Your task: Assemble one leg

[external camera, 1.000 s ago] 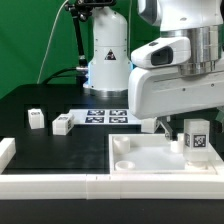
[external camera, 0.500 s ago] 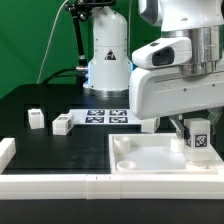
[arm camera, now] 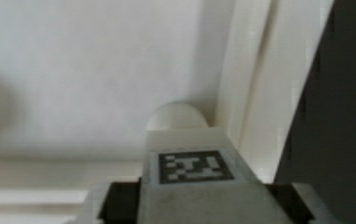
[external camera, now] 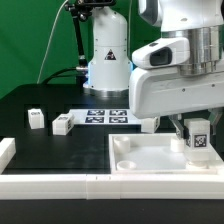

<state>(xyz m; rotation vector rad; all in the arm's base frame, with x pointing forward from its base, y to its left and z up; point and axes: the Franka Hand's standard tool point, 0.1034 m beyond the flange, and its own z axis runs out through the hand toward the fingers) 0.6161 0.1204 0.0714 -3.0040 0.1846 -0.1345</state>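
Observation:
My gripper [external camera: 193, 127] is shut on the leg [external camera: 198, 140], a small white cuboid peg with a black-and-white tag. It holds the leg upright over the near corner of the white tabletop [external camera: 150, 160] at the exterior view's right. In the wrist view the leg [arm camera: 194, 150] points down at the tabletop [arm camera: 86, 80] close to its edge. My gripper [arm camera: 196, 208] has a finger on each side of it. Whether the leg's tip touches the tabletop is hidden.
Two more white legs [external camera: 36, 118] [external camera: 62, 124] lie on the black table at the exterior view's left. The marker board [external camera: 108, 116] lies to the right of them. A white wall [external camera: 50, 186] borders the front and left. The robot base [external camera: 108, 55] stands at the back.
The gripper has closed on the leg. Nothing else has moved.

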